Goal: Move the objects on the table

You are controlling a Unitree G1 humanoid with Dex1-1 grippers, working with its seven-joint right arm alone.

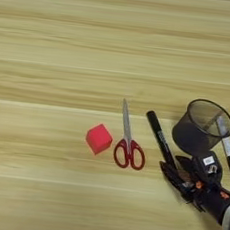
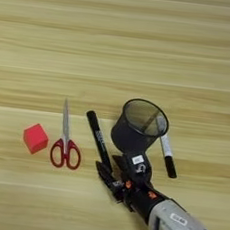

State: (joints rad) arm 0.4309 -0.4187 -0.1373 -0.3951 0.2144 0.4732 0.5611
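A small red cube point(image 1: 99, 138) lies on the wooden table point(image 1: 53, 55), left of centre. A slim black marker pen point(image 1: 160, 137) lies slanted to the right of it, its near end pointing at my right gripper point(image 1: 173, 165). The gripper comes in from the lower right on a silver forearm point(image 2: 178, 226). It is open, its two black fingers point(image 2: 106, 173) spread on either side of the marker's near end. The fingers show no firm hold on the marker.
Red-handled scissors point(image 1: 128, 144) lie between the cube and the marker, blades pointing away. A black mesh cup point(image 1: 202, 126) stands just behind the gripper. A second pen with a pale barrel and black cap point(image 2: 165, 149) lies against the cup's right side.
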